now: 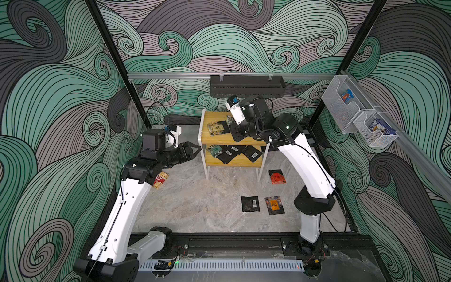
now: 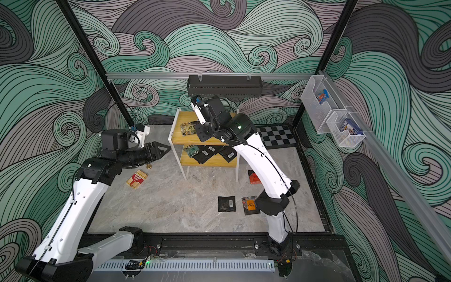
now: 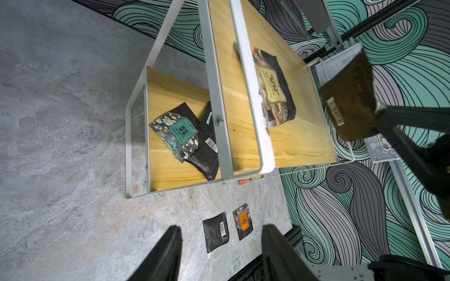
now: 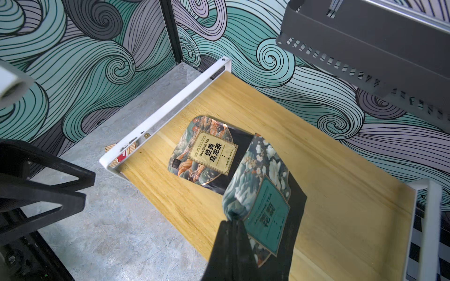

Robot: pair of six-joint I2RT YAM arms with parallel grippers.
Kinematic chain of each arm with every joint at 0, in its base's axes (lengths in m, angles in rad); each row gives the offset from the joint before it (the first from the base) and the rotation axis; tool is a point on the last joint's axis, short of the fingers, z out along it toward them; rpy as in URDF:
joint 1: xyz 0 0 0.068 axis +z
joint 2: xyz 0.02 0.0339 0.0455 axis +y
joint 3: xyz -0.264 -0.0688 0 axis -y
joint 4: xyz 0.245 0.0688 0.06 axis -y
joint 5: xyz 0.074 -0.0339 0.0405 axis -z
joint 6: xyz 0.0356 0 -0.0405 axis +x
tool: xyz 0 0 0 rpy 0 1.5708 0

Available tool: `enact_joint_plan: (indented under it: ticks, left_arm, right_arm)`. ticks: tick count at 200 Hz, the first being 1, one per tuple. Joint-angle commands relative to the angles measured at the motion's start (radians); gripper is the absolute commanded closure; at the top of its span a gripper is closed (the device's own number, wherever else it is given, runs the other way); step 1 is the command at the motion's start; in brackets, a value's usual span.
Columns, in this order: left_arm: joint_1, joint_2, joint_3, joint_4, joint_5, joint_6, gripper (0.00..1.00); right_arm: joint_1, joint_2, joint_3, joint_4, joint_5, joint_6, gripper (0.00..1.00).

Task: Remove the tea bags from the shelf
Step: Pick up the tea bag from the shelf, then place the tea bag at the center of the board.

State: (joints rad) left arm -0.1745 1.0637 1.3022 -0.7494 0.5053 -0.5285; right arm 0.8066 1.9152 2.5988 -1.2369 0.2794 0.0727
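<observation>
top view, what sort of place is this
Likely a robot test cell, not a home: a left arm and right arm mounted on a black rail, swirl-patterned walls on metal framing, and a small yellow shelf with tea bags staged on the table.

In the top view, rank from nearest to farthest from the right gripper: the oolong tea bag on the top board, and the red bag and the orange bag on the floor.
1. Oolong tea bag, on the top board of the shelf, beside the right gripper.
2. Red bag, on the floor by a shelf leg.
3. Orange bag, on the floor farther forward.
</observation>
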Motion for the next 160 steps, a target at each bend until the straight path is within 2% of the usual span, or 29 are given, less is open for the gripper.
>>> enact_joint_plan:
  ticks: [1, 32, 83, 160]
  left_arm:
    - [-0.005, -0.028, 0.013, -0.027, -0.002, 0.016, 0.44]
    - [-0.006, -0.037, 0.001, -0.047, 0.01, 0.018, 0.44]
    - [-0.014, -0.079, -0.101, -0.048, 0.014, -0.002, 0.44]
    - [-0.031, -0.104, -0.209, -0.045, 0.0, -0.008, 0.45]
  right_arm:
    - [0.013, -0.06, -0.017, -0.004, 0.003, -0.011, 1.0]
    - [0.031, -0.125, -0.07, -0.004, -0.027, -0.007, 1.0]
    - [0.067, -0.239, -0.223, 0.012, -0.061, -0.001, 1.0]
    - [0.157, -0.554, -0.743, 0.24, -0.08, 0.011, 1.0]
